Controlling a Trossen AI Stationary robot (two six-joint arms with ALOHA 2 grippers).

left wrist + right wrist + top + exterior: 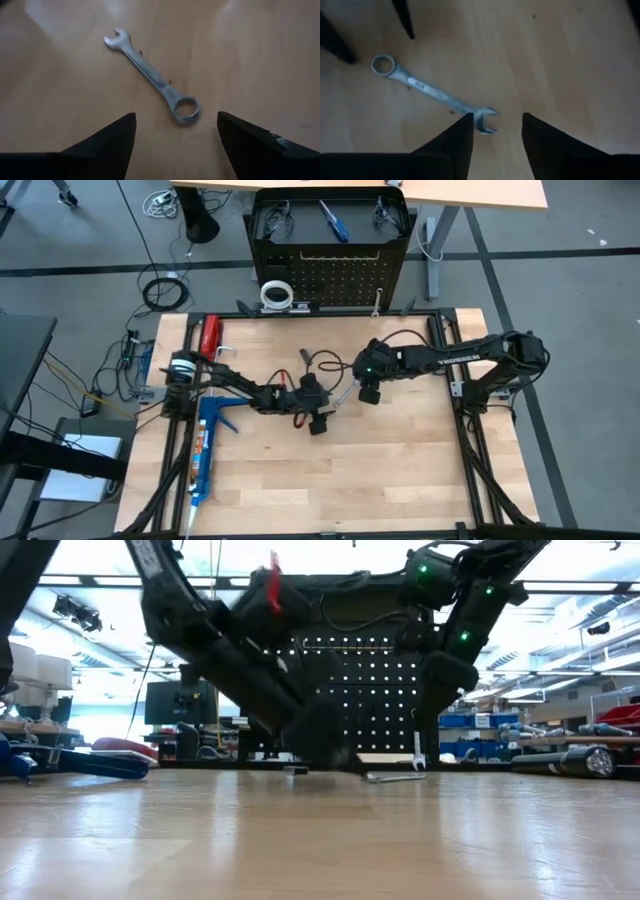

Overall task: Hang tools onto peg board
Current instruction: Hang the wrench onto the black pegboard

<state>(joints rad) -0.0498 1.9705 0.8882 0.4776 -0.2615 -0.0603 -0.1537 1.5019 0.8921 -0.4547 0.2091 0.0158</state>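
Wrench flat on table between left gripper, fingers spread wide, and right gripper, part-open; neither holds it

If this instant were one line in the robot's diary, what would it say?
wrench flat on table, unheld | left gripper open over ring end | right gripper open by forked end | peg board behind

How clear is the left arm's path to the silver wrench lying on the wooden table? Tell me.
Probably clear. The left gripper stands open just above the silver wrench, whose ring end lies near the gap between its fingers. Only the right gripper, open at the wrench's forked end, crowds the spot; nothing else on the wooden table intervenes.
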